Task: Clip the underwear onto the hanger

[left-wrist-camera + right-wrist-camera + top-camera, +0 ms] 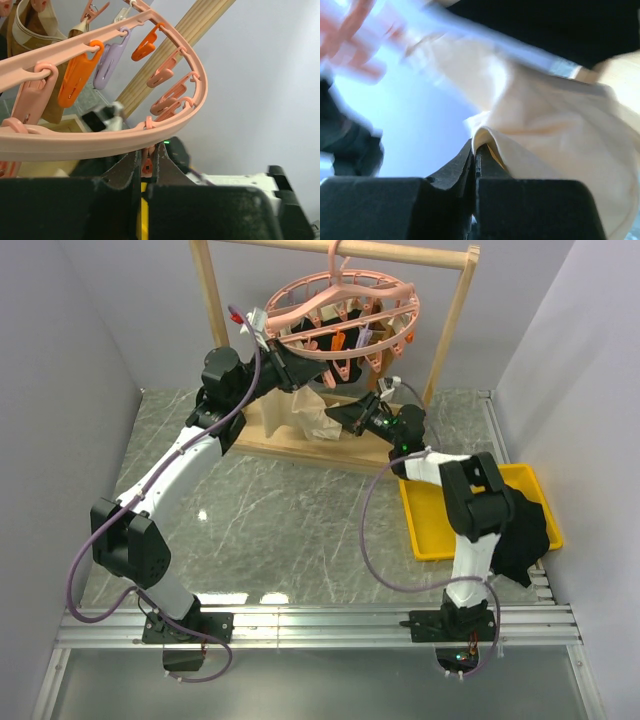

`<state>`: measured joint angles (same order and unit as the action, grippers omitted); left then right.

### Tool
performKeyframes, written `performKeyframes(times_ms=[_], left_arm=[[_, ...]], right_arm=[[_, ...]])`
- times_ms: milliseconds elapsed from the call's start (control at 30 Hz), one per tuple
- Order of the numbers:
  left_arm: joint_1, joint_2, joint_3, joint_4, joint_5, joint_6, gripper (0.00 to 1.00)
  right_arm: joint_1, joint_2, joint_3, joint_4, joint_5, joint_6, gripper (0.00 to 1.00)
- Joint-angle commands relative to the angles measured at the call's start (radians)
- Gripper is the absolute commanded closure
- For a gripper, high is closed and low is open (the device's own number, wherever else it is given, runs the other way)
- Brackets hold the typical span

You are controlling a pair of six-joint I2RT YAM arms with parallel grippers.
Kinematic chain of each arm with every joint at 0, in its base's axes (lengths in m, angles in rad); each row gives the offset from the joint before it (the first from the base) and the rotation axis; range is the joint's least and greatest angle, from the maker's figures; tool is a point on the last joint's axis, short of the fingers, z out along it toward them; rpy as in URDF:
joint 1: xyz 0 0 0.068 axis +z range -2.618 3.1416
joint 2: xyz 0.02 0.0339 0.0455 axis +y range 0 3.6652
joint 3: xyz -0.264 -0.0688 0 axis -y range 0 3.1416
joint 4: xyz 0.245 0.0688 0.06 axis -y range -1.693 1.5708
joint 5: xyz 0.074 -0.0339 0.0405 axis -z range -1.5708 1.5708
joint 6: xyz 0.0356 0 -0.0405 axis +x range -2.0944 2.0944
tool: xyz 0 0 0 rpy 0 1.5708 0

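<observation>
the underwear (308,420), a cream bunch, hangs just under the hanger (408,310), in front of the wooden rack's (214,300) base. its upper edge reaches up among the hanger's clips; whether any of them grips it cannot be told. the right gripper (475,150) has its jaws pressed together on a fold of the cream cloth, low at the bunch's right side. the hanger, a pink oval ring with crossbars, hangs tilted by its hook from the rack's top bar. the left gripper (146,161) sits at the ring's near rim, its jaws nearly together and pinching a pink clip (146,167) that dangles from the rim. to the right, on the grey marble counter (280,520), a yellow tray (425,530) has a black garment (522,530) draped over its right side.
</observation>
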<state>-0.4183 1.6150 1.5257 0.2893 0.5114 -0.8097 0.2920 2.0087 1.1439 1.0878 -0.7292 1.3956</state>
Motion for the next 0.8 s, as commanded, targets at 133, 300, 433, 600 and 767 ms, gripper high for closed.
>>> performKeyframes(times_ms=[133,300,433,600,767], left_arm=[[0.018,-0.018,0.005,0.106,-0.008,0.001,1.00],[0.019,-0.015,0.004,0.100,-0.004,0.000,1.00],[0.019,-0.009,0.017,0.094,-0.002,0.004,1.00],[0.019,-0.006,0.021,0.097,-0.001,0.000,1.00],[0.021,0.000,0.033,0.091,0.007,0.001,1.00]], right_arm=[[0.084,-0.194,-0.133,-0.175,-0.065,-0.416,1.00],[0.203,-0.287,-0.164,-0.376,0.020,-0.757,1.00],[0.292,-0.367,-0.203,-0.454,0.176,-1.142,1.00],[0.389,-0.398,-0.214,-0.462,0.347,-1.527,1.00],[0.496,-0.370,-0.174,-0.477,0.448,-1.786,1.00]])
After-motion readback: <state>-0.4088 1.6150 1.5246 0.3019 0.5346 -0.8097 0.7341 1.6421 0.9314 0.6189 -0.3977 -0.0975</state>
